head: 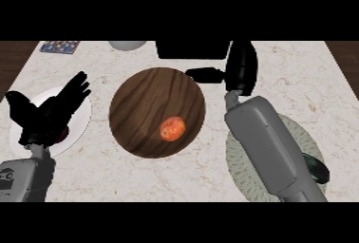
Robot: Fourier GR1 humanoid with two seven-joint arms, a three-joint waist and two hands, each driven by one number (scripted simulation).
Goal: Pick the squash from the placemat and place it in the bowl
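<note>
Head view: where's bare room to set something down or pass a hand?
Free: counter right of the right hand, above the placemat; the strip below the bowl, between left forearm and placemat; the bowl's upper half, its orange fruit sitting lower right. Crowded: left hand over the white plate.

A pale marbled counter [175, 175] fills the view, with dark wood [14, 54] at both upper corners.

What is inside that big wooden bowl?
An orange-red fruit lies in the wooden bowl, toward its lower right. Nothing else shows inside; no arm covers it.
</note>
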